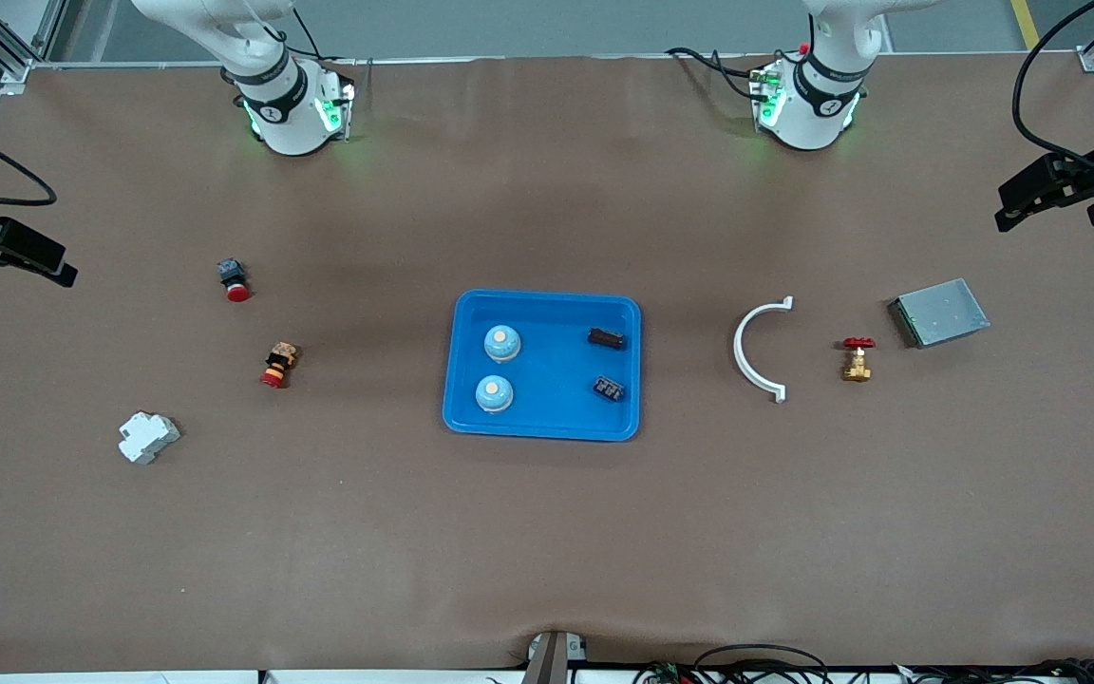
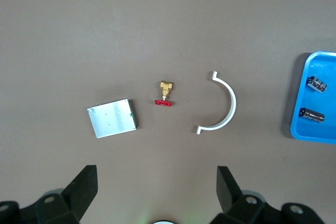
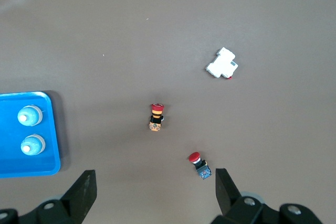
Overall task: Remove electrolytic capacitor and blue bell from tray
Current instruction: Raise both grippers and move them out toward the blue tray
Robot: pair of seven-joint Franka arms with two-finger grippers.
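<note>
**Operator:** Front view check. Where do the parts lie relative to each arm?

**Technician:** The tray [image 1: 543,427] sits mid-table, between the two arms. Inside it, two bells [image 1: 501,344] [image 1: 494,393] stand at the right arm's end, one nearer the camera than the other. Two capacitors [image 1: 606,338] [image 1: 609,389] lie on their sides at the left arm's end, likewise one nearer than the other.

**Operator:** Gripper status?

**Technician:** The left gripper [image 2: 157,182] hangs over bare table at its end, past the grey box [image 2: 112,117], fingers spread wide and holding nothing. The right gripper [image 3: 155,184] hangs over bare table at its end, near the red button [image 3: 199,164], equally spread and empty. Both arms wait well apart from the tray.

**Operator:** Which arm serves which part?

**Technician:** Judgement: the left arm is closer to the capacitors, the right arm to the bells. Each must travel inward along the table toward the centre.

**Operator:** Orientation for the grasp?

**Technician:** Each capacitor's long axis runs roughly along the table's length, slightly skewed. The fingers should probably close across that axis. The bells are round, so approach angle matters little.
</note>
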